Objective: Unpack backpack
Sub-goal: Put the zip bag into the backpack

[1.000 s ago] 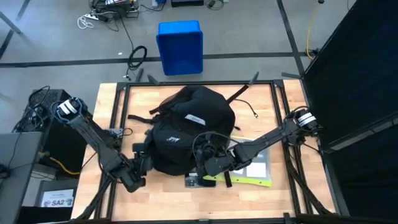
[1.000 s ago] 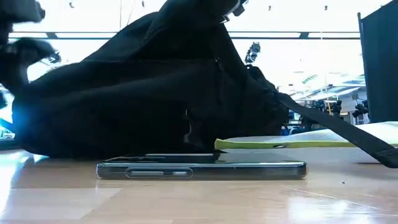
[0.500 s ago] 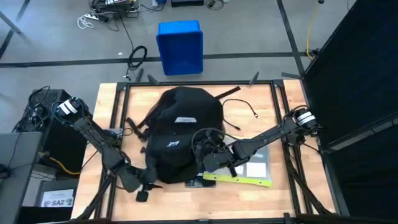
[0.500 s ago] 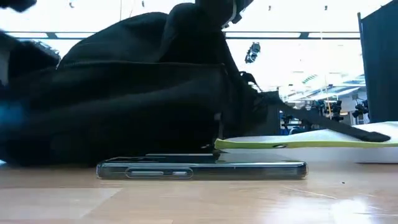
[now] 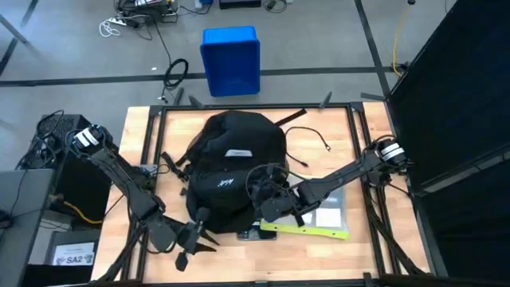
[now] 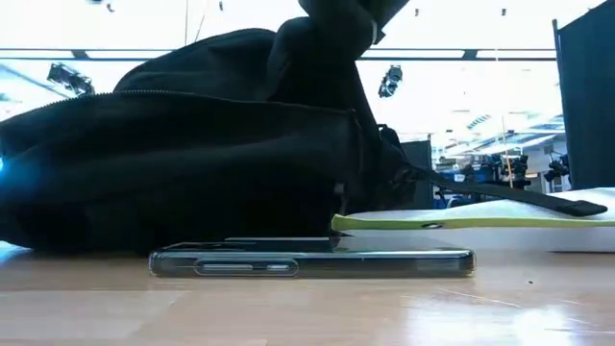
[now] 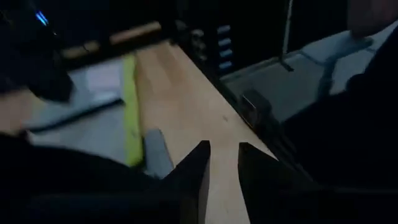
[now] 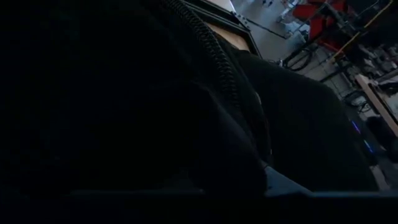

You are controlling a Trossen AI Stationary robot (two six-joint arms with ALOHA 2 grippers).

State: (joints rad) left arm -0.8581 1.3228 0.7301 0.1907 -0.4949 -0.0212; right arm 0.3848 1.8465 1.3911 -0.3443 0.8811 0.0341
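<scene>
Left tool (image 5: 209, 241), spread and empty, now pulled clear of the pack (image 5: 231, 171); right tool (image 5: 267, 206), state untellable, against its opening; unpacking unfinished.

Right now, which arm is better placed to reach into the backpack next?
Probably the right: its gripper sits against the backpack, while the left gripper is off it, empty.

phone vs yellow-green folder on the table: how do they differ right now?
Colour: the phone is dark and glossy; the folder is pale with a yellow-green edge. Size: in the high view the phone covers far less table than the folder. Position: the phone lies at the front edge of the backpack; the folder lies on the backpack's right, with a strap across it. Shared: both lie flat on the table.
</scene>
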